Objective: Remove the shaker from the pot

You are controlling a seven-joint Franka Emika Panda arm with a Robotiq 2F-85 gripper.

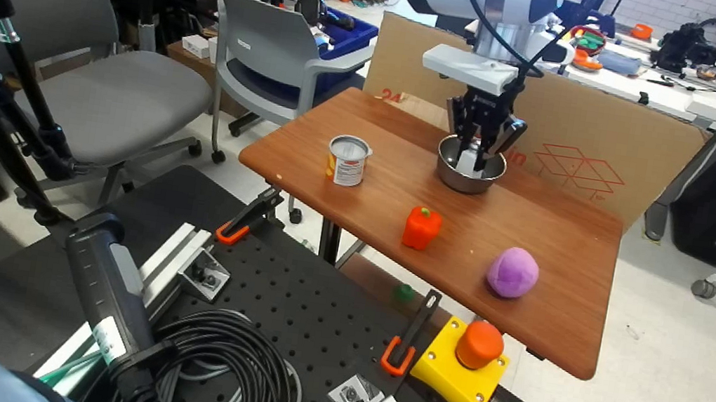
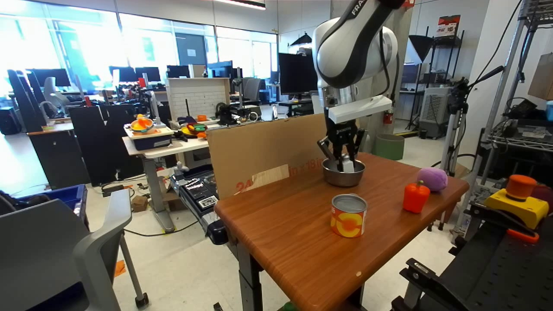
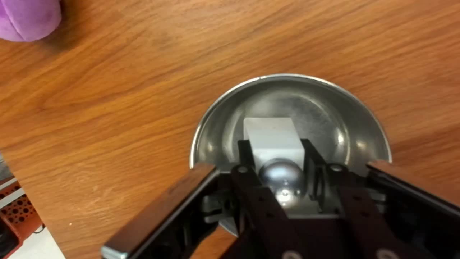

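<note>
Here the hand (image 3: 277,148) grips the shaker (image 3: 272,131) inside the pot (image 2: 343,179); cardboard (image 2: 263,149) reads "24".

Bright windows (image 2: 82,39), white wall (image 2: 302,17), glowing ceiling light (image 2: 242,3), gray chairs (image 1: 267,46), wood-topped table (image 2: 276,237), pale floor (image 1: 669,396)

My wood-grained bench (image 1: 399,164) | I see a labelled can (image 1: 349,173), upright | red bell pepper (image 1: 422,230) between it and a purple rounded object (image 1: 513,273) | cardboard sheet (image 1: 575,123) standing along one edge | off the bench: yellow box (image 1: 459,381) with orange-red button (image 1: 480,345), black cable coil (image 1: 263,361)
</note>
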